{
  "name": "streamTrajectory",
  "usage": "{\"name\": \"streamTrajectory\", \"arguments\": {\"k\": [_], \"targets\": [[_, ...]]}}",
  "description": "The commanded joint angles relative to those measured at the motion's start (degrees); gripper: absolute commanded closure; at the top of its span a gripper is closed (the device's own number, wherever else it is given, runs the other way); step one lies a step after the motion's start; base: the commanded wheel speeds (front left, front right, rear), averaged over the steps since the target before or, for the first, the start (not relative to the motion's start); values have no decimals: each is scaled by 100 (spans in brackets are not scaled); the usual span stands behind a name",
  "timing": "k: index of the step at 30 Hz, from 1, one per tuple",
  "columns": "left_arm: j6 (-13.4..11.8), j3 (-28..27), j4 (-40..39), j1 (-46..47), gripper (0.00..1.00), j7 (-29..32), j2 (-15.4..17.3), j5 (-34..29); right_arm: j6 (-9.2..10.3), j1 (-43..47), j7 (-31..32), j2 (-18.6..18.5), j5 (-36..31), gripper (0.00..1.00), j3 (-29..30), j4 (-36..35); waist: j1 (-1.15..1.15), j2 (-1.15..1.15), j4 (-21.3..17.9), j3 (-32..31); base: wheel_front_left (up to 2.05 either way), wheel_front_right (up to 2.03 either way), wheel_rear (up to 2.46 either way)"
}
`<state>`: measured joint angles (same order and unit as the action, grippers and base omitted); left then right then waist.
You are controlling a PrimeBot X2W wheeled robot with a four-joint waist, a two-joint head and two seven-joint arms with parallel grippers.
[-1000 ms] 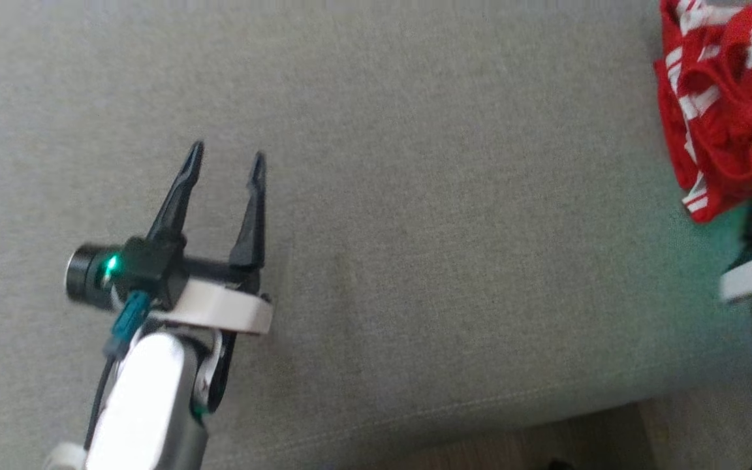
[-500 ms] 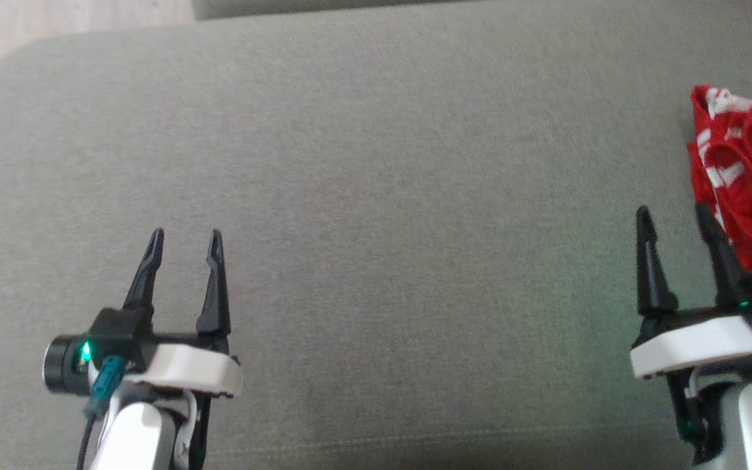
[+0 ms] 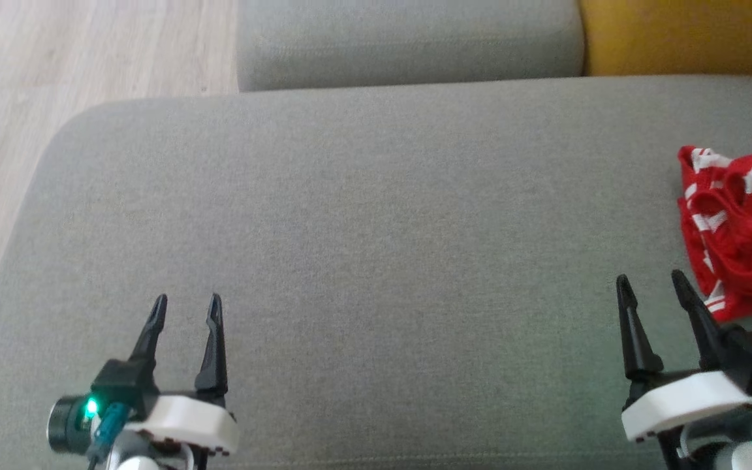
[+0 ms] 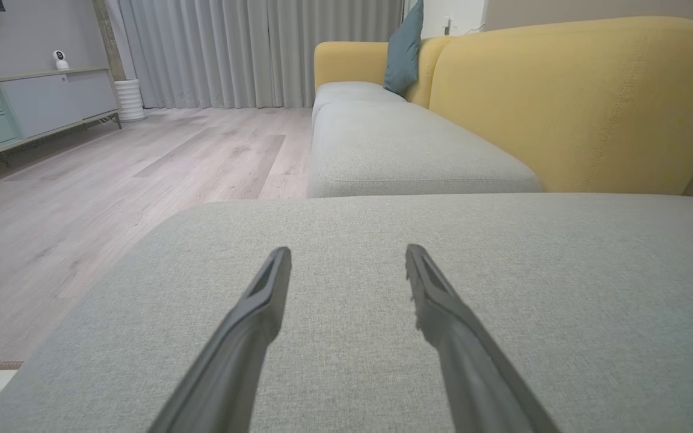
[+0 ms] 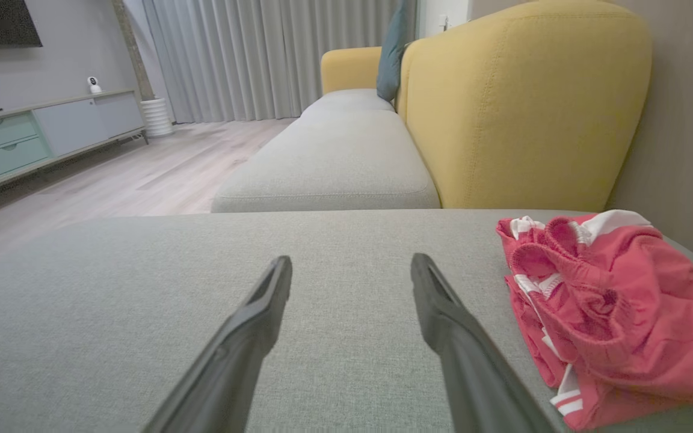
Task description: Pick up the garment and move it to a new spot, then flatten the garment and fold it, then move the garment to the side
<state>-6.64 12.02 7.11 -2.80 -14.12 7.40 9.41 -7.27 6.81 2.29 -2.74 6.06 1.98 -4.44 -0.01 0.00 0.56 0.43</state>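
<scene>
loosely bunched garment (image 5: 614, 310), perhaps mesh, woven cushion (image 3: 376, 228), left claw (image 3: 187, 297) released, right claw (image 3: 649, 276) released

My left gripper (image 4: 348, 252) sits spread wide just over the grey cushion (image 4: 533, 288), with the yellow sofa back (image 4: 569, 102) behind.

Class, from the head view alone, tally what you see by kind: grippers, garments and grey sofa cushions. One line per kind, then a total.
Grippers: 2, left gripper and right gripper
Garments: 1, red-and-white garment
Grey cushions: 2, near cushion and far cushion
Total: 5
</scene>
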Motion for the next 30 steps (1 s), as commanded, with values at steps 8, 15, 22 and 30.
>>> {"name": "streamTrajectory", "arguments": {"k": [8, 15, 22, 30], "targets": [[-68, -187, -211, 60, 0, 38, 124, 62, -22, -43, 125, -26, 64, 0, -153, -359, 1, 0, -56, -114, 0, 0, 0], [-111, -164, -242, 48, 0, 71, 144, 74, -22, -47, 158, -20, 102, 0, -163, -367, 1, 0, -49, -112, 0, 0, 0], [-133, -142, -256, 51, 0, 87, 176, 91, -22, -59, 165, -17, 127, 0, -177, -367, 1, 0, -75, -97, 0, 0, 0], [-157, -111, -264, 66, 0, 94, 207, 105, -22, -80, 136, -16, 122, 0, -171, -332, 1, 0, -96, -96, 0, 0, 0]]}}
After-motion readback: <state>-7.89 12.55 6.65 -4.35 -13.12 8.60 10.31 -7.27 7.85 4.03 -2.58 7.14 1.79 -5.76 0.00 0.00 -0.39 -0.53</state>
